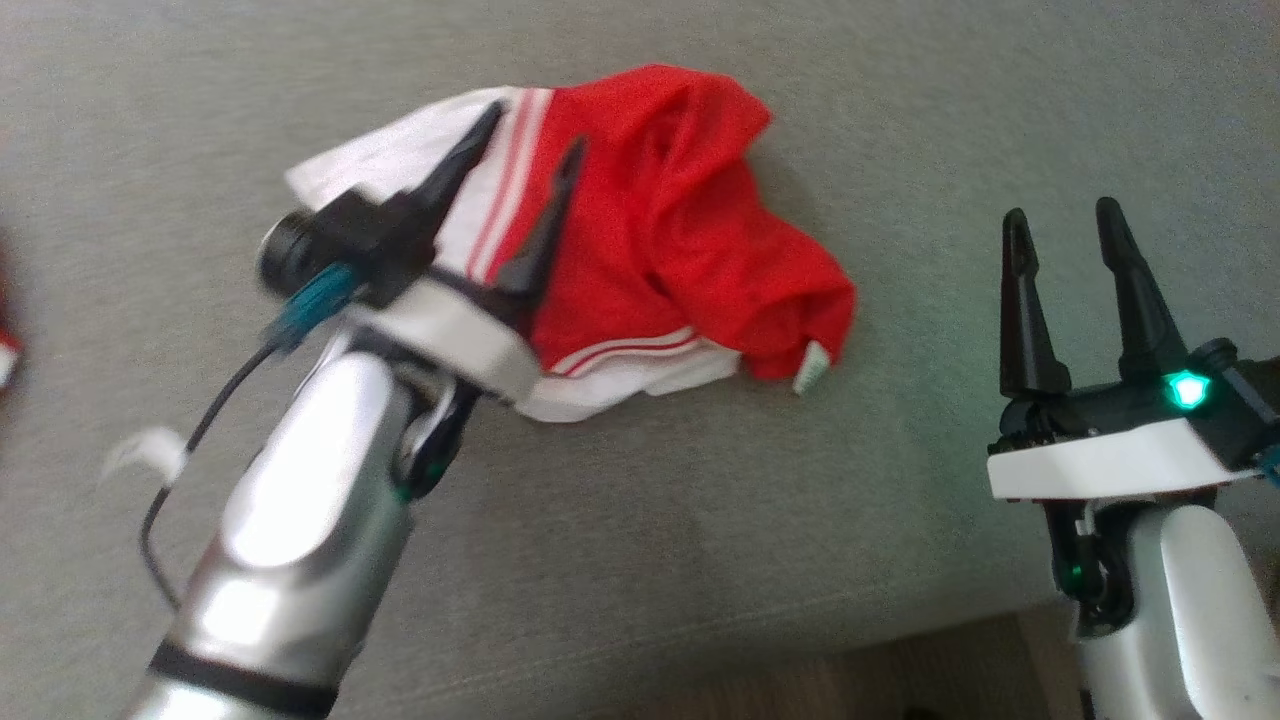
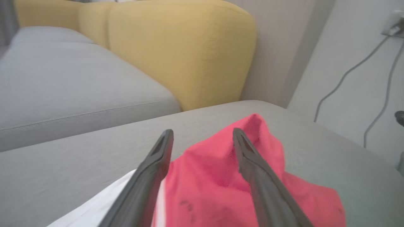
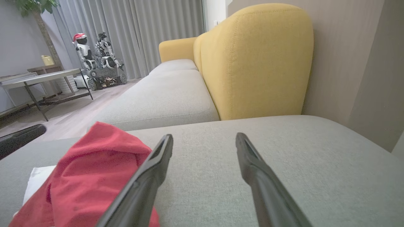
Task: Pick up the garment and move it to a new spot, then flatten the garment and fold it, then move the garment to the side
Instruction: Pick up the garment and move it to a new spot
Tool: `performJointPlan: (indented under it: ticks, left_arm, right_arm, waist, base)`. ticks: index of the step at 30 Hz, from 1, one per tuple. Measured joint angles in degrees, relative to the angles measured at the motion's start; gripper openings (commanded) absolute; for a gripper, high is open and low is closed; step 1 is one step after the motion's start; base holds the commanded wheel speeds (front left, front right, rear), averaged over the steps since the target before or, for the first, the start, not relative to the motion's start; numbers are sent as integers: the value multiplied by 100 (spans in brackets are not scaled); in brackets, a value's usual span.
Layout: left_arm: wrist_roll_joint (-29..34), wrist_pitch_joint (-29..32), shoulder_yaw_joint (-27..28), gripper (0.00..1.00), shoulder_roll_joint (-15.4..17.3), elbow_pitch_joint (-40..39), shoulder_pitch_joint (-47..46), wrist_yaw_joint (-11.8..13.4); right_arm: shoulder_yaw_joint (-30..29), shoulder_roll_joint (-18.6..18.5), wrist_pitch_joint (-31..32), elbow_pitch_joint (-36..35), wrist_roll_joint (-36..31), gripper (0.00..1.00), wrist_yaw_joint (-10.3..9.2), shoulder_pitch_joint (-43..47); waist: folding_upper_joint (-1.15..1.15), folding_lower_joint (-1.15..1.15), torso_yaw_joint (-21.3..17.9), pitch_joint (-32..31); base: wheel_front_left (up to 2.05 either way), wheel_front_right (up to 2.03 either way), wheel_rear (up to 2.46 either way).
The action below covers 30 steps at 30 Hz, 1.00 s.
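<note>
The garment (image 1: pixel 660 230) is a red and white piece with thin stripes, lying crumpled on the grey cushion (image 1: pixel 700 520). My left gripper (image 1: pixel 532 127) hovers over its left part, fingers spread apart with nothing between them. The left wrist view has the red cloth (image 2: pixel 208 176) just below and between the open fingers (image 2: pixel 151 167). My right gripper (image 1: pixel 1063 217) stands open to the right of the garment, apart from it. From the right wrist, the garment (image 3: pixel 88 170) lies left of the open fingers (image 3: pixel 252 164).
A yellow backrest (image 3: pixel 255 60) rises behind the cushion, with another grey seat (image 3: pixel 164 94) beside it. The cushion's front edge (image 1: pixel 900 640) runs at the lower right, above wooden floor. Cables (image 2: pixel 347 72) hang on the wall. A table (image 3: pixel 38 78) and toy robots (image 3: pixel 94 60) stand further off.
</note>
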Motion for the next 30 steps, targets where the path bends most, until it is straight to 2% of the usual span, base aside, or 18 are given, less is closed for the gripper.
performJointPlan:
  ticks: [9,13,20,30]
  left_arm:
    - [70,0,1358,100,371,-658,1532,374]
    - [142,0,1887,100,493,-936,2136,433]
    - [320,0,2037,100,497,-1077,2674,331]
    - [413,1,2057,100,470,-1090,3323,280]
  right_arm:
    - [-87,-1,267,1,-225,100,0,41]
    - [-174,0,356,66,-296,100,0,208]
    - [-285,0,396,234,-274,100,0,561]
    - [-339,2,502,404,-141,100,0,1017]
  waist:
    - [0,0,845,-511]
    - [0,0,1216,-819]
    - [0,0,1489,-1293]
    - [0,0,1476,-1771]
  base:
    - [0,0,0]
    - [0,0,0]
    - [0,0,0]
    - [0,0,0]
